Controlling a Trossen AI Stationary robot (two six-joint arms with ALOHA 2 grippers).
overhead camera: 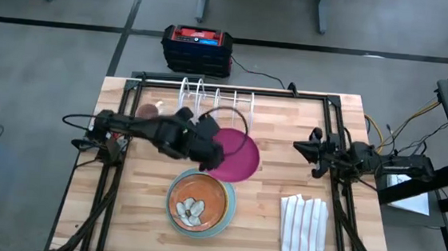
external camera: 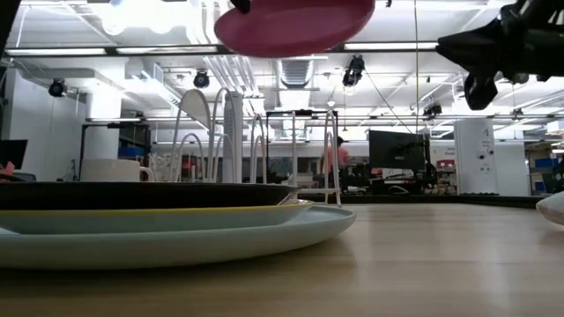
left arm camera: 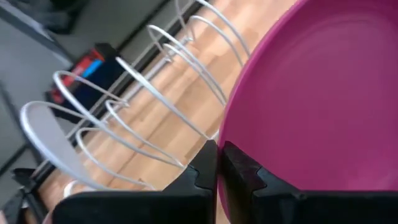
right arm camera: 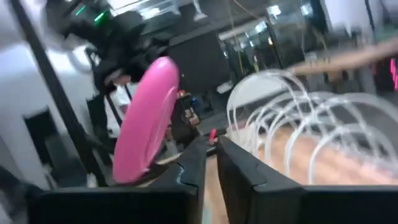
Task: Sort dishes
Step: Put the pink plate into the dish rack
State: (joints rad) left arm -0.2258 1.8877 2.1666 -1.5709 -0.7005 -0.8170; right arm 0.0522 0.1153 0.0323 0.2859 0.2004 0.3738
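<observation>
My left gripper [overhead camera: 208,154] is shut on the magenta-pink plate [overhead camera: 236,154], which it holds in the air over the middle of the table, just in front of the white wire dish rack [overhead camera: 210,100]. The plate also shows high in the low view [external camera: 295,22]. Nearer the front edge lies a stack: the orange-brown plate with white marks [overhead camera: 195,202] on the yellow plate [external camera: 264,214], on the pale teal-blue plate [overhead camera: 229,210], which rests on the table. My right gripper [overhead camera: 312,152] waits shut and empty at the right. My left gripper pinches the magenta plate's rim [left arm camera: 225,134] between its two fingers, one finger on each face, on the plate's left side. The fingers come slanting down from the table's left. The plate is lifted clear of the table and is held at a steep tilt.
A white striped folded cloth [overhead camera: 304,228] lies at the front right. A small mug [overhead camera: 151,109] stands left of the rack. A black and red box [overhead camera: 196,47] sits on the floor beyond the far edge. A black frame borders the table [overhead camera: 337,110].
</observation>
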